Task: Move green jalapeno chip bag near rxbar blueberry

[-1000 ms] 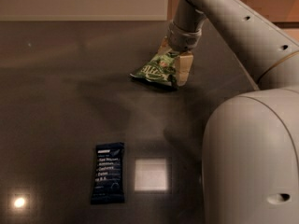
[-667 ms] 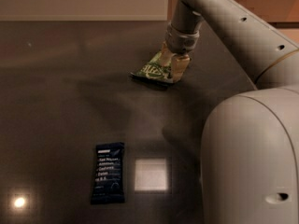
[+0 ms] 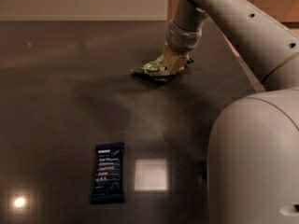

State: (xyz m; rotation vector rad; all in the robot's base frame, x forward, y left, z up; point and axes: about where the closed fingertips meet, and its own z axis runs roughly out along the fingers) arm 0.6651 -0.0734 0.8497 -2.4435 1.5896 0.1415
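The green jalapeno chip bag lies on the dark table at the back, right of the middle. My gripper is down on the bag's right end and covers that part of it. The rxbar blueberry, a dark navy bar with white text, lies flat near the front left, well apart from the bag.
My arm comes in from the upper right, and its large grey body fills the lower right. The table's right edge runs just beyond the bag. Bright light reflections sit next to the bar.
My gripper is closing on the bag's right end. The bag is now bunched up by the fingers. The bar has not moved.
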